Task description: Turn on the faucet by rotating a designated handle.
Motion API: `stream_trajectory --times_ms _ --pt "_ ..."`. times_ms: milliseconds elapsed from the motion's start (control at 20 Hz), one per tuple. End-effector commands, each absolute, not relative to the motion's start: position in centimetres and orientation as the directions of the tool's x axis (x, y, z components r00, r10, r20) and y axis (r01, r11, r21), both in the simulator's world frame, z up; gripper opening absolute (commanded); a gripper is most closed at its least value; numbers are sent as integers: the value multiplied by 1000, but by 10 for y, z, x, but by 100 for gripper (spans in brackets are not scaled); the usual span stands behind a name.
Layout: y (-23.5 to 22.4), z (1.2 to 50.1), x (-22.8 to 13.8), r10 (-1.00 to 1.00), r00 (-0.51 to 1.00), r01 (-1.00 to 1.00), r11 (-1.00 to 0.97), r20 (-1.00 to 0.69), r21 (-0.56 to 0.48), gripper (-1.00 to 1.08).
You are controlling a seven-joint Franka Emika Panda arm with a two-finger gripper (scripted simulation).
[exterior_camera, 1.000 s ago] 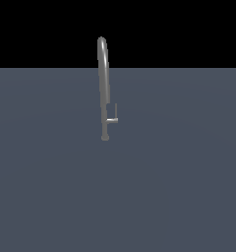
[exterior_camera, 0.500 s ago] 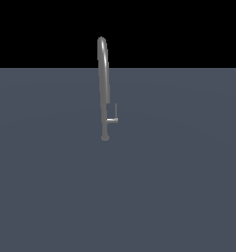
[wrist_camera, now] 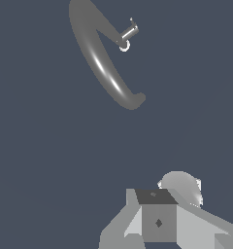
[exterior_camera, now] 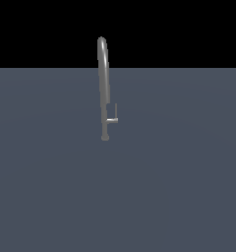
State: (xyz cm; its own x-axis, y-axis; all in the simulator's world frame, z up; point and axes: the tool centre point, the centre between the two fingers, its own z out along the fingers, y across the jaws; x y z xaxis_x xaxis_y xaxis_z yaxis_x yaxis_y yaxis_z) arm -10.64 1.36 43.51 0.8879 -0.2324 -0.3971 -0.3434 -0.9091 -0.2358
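The faucet [exterior_camera: 104, 83] is a slim grey tube with an arched top, upright on a small round foot on the flat grey surface [exterior_camera: 179, 187]. Its handle [exterior_camera: 113, 118], a short stub ending in a thin upright bar, sticks out of the lower stem toward the exterior view's right. The wrist view looks down on the curved spout [wrist_camera: 101, 63] and the handle [wrist_camera: 129, 33] beside it. Grey blocky parts of my gripper [wrist_camera: 158, 221] show at that view's edge, well apart from the faucet. No separate fingers can be made out. The exterior view shows no gripper or arm.
The plain dark grey surface runs all around the faucet, with a black background behind it. No other objects show.
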Motion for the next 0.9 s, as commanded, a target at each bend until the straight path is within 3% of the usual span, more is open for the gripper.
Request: stream_trajectory --times_ms 0,850 --pt "14 428 -92 -248 864 -383 -889 -439 -251 -100" --pt "9 361 -5 -291 641 -645 -706 -710 -294 -100"
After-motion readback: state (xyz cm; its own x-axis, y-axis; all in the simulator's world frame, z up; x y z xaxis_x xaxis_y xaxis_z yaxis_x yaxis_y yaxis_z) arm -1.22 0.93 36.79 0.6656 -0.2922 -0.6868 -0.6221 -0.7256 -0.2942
